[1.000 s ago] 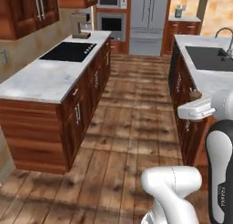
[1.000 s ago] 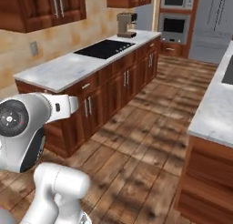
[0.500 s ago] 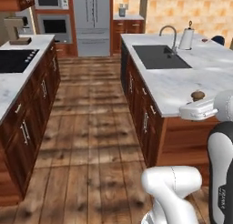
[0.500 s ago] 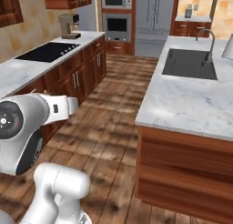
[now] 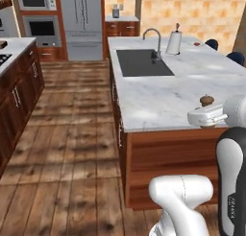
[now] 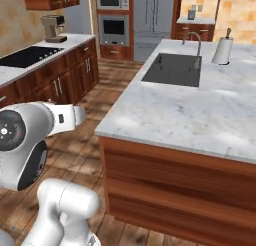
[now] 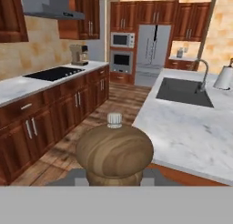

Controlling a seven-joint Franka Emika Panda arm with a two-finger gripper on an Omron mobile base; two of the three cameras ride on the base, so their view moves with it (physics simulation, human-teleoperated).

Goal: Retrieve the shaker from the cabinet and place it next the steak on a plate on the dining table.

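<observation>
My gripper (image 7: 113, 176) is shut on the shaker (image 7: 114, 151), a brown wooden mill whose round top bulks large in the hand view. From the left base view its knob (image 5: 207, 100) pokes up above the white hand (image 5: 206, 116), over the near right corner of the dining table (image 5: 158, 98). That marble-topped island (image 6: 200, 110) carries an inset sink (image 5: 142, 62) and a curved faucet (image 5: 154, 38). I cannot make out the steak or the plate. Reddish wall cabinets (image 7: 86, 13) hang over the left counter; which one is the cabinet I cannot tell.
A white paper-towel roll (image 5: 173, 42) stands beyond the sink. The wall counter (image 6: 35, 57) with a black cooktop and coffee machine (image 6: 54, 28) runs along the left. A wood-floor aisle (image 5: 72, 124) separates it from the island. Ovens and a fridge (image 5: 86, 17) close the far end.
The base has turned and both base views swung from the left counter to the island. The gripper stays shut on the shaker, in the same pose relative to the base.
</observation>
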